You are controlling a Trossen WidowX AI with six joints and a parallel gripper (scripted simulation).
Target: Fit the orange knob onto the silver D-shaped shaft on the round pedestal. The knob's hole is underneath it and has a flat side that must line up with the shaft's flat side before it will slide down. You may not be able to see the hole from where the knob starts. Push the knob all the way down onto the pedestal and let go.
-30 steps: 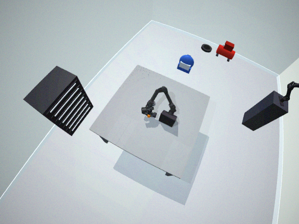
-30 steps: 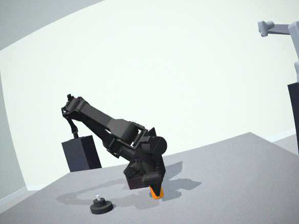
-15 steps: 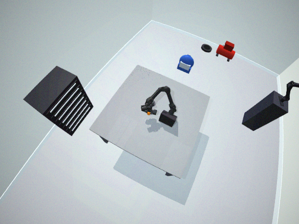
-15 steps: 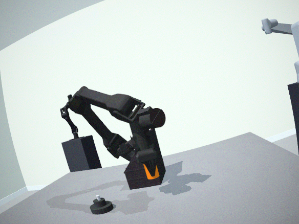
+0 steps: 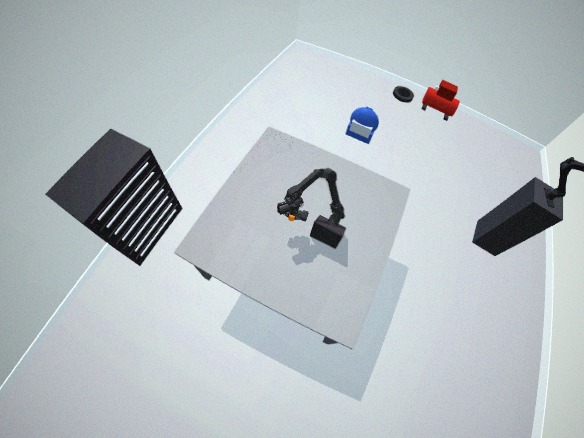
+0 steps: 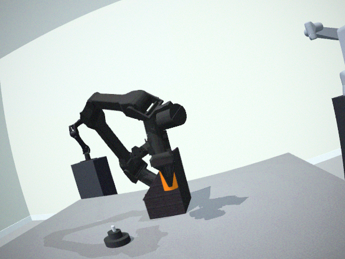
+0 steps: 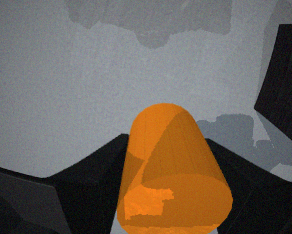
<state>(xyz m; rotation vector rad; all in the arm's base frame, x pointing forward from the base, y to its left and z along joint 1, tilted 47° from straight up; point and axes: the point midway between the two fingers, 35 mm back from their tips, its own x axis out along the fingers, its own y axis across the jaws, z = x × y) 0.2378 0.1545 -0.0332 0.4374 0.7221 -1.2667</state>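
Orange and probably stiff, the knob (image 5: 291, 218) (image 6: 171, 187) (image 7: 175, 200) sits clamped between the gripper's (image 5: 292, 216) (image 6: 169, 183) (image 7: 167, 150) fingers; its smooth taper may slip, so gripping both sides low suits it.

- The top view looks steeply down from high above the tabletop (image 5: 260, 250), tilted, and is the farthest off, taking in floor, walls, a blue welding helmet, perhaps (image 5: 364, 119), and a red air compressor (image 5: 441, 99)
- The exterior view sits much nearer, low over the tabletop (image 6: 236, 227), looking across it toward a pale wall (image 6: 207, 71), its horizon slanted, with the round pedestal (image 6: 117, 240) in the foreground
- The wrist view is closest, looking along the gripper (image 5: 295, 214) (image 6: 169, 178) (image 7: 165, 143) past the orange knob (image 5: 291, 217) (image 6: 169, 183) (image 7: 170, 175) to the surface beyond
- All three share the knob and gripper; top and exterior also share the black robot arm (image 5: 312, 177) (image 6: 110, 100)
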